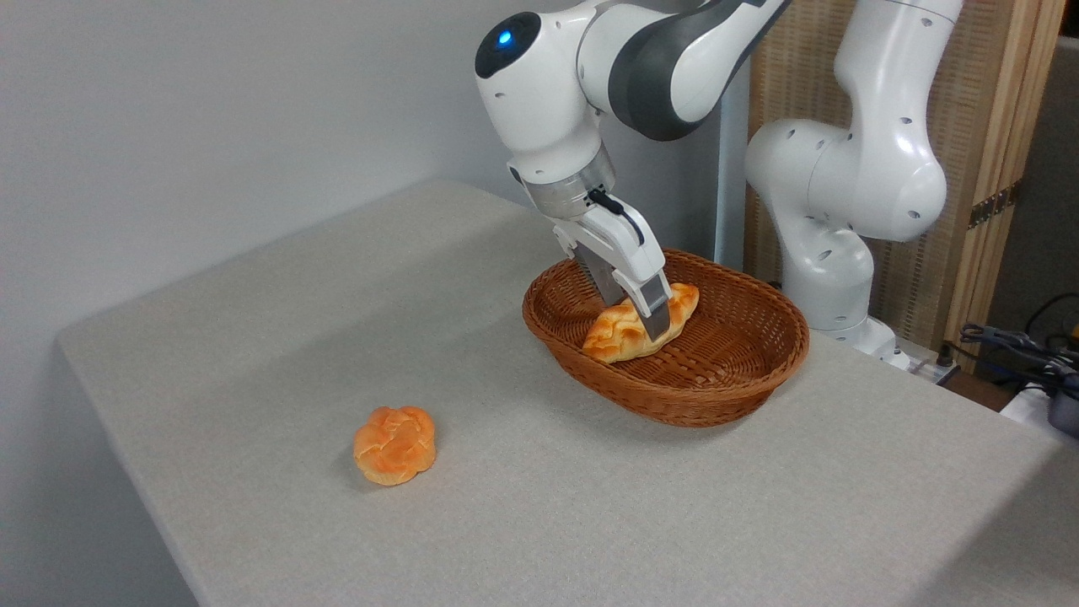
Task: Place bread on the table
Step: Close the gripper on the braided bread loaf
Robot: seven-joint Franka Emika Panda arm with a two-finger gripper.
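The counter (253,337) fills most of what I can see, a wide slab covered in light grey speckled cloth, its near left corner running out toward the wall. Above its far right edge the white robot arm (851,169) rises from its base and bends over, its wrist coming down at a slant. Below that wrist, near the counter's far right edge, sits an oval brown wicker basket (725,371), resting flat on the cloth. Inside the basket lies the bread (620,333), a long braided golden loaf with pale creases, its nearer pointed end toward the basket's left wall and its other end angled up toward the back. The claw (645,316) reaches down into the basket with one finger in front of the loaf and the other behind it, open around its middle, not clamped on the bread, which appears to lie on the weave. Well apart, toward the counter's near left part, a small round knotted orange bun (394,445) sits alone on the cloth.
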